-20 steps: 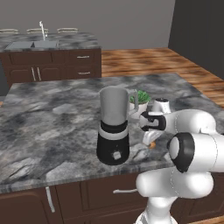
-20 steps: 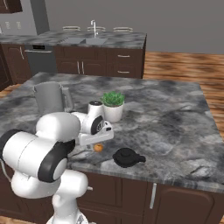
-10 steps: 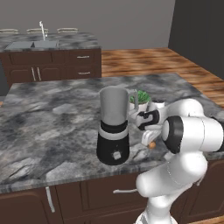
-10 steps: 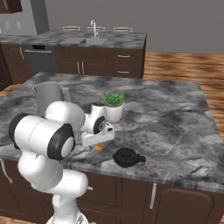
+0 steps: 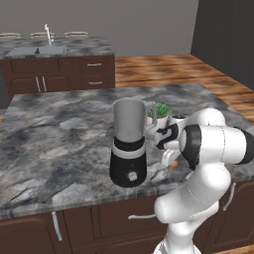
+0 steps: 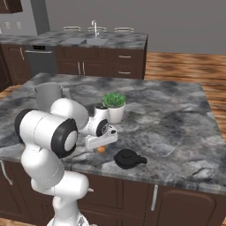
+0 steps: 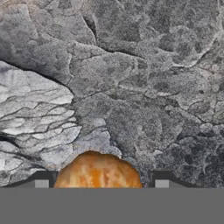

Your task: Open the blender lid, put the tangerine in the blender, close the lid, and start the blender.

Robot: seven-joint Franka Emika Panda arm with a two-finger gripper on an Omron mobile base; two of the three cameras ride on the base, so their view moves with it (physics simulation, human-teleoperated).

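Farthest left on the grey marbled desk [image 5: 49,129], the blender [image 5: 130,144]: black rounded base with a white band and a small white front button, grey translucent jar above it with its handle turned to the right, top open with no cap on it. Just right of the jar and a little farther back, a white pot with a green plant [image 6: 114,106], close behind the robot's wrist. Right of the blender base and near the front edge of the desk, the tangerine [image 5: 173,162], resting on the stone and partly hidden by the white hand in the left base view, plain as a small orange spot under the hand in the right base view [image 6: 101,149]. Directly over the fruit, the claw [image 7: 101,183], lowered to desk height and pointing down; in the hand view, the tangerine [image 7: 98,170] sitting between the two dark fingertips [image 7: 41,180], one tip on each side of it, jaws apart with the fruit in the gap; whether the tips touch its skin, cannot tell. Farther right again and still near the front edge, the blender lid [image 6: 129,159], a black round cap with a raised centre knob and a side tab, lying on the desk just beside the tangerine and well apart from the jar.
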